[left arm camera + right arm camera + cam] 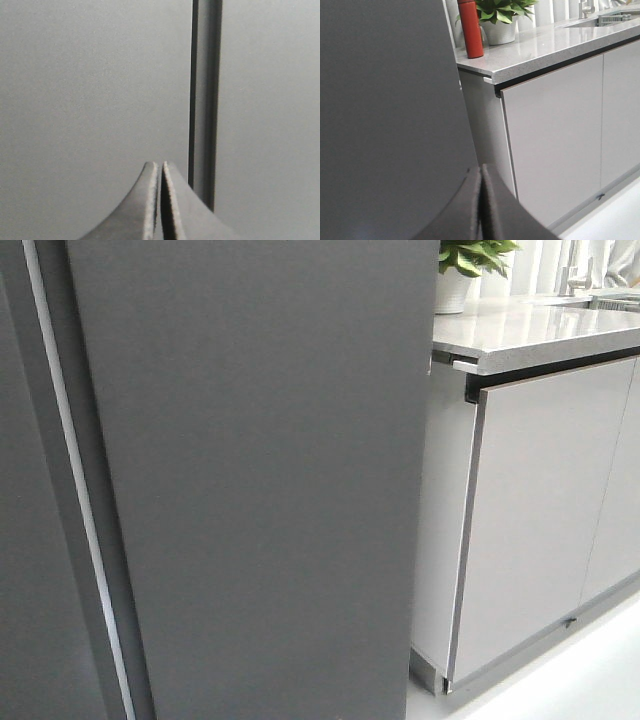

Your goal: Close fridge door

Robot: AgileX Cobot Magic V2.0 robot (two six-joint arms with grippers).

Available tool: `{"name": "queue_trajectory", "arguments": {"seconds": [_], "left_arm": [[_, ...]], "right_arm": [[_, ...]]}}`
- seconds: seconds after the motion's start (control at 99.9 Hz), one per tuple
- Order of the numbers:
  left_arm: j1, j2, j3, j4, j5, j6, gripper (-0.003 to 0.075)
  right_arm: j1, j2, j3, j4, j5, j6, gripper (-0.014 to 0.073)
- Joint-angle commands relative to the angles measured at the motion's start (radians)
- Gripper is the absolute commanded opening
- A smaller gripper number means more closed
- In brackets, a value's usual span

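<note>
The fridge door (260, 480) fills most of the front view, showing only its matte dark grey outside. Its free edge stands next to the cabinet side. Neither gripper shows in the front view. In the right wrist view the door (385, 100) is close up, and my right gripper (481, 169) is shut and empty, its tips by the door's free edge. My left gripper (161, 165) is shut and empty, facing flat grey panels split by a dark vertical gap (205, 100). I cannot tell which panel is the door. I cannot tell whether either gripper touches a surface.
A pale vertical strip (75, 480) and a neighbouring dark grey panel (25, 540) lie left of the door. Light grey cabinet doors (540, 510) stand on the right under a speckled worktop (540, 330), which carries a potted plant (500, 20) and a red bottle (470, 27).
</note>
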Motion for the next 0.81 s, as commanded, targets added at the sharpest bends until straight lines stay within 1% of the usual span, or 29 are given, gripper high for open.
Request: {"name": "queue_trajectory", "arguments": {"seconds": [0.0,0.23,0.801], "left_arm": [[-0.006,-0.017,0.035,-0.004,-0.073,-0.004,-0.002],[-0.006,-0.017,0.035,-0.004,-0.073,-0.004,-0.002],[-0.006,-0.017,0.035,-0.004,-0.073,-0.004,-0.002]], "right_arm": [[-0.007,-0.023,0.019,-0.032,-0.076,-0.004,-0.0046],[-0.007,-0.023,0.019,-0.043,-0.036,-0.004,-0.0046],[-0.007,-0.023,0.019,-0.043,-0.036,-0.004,-0.0046]]}}
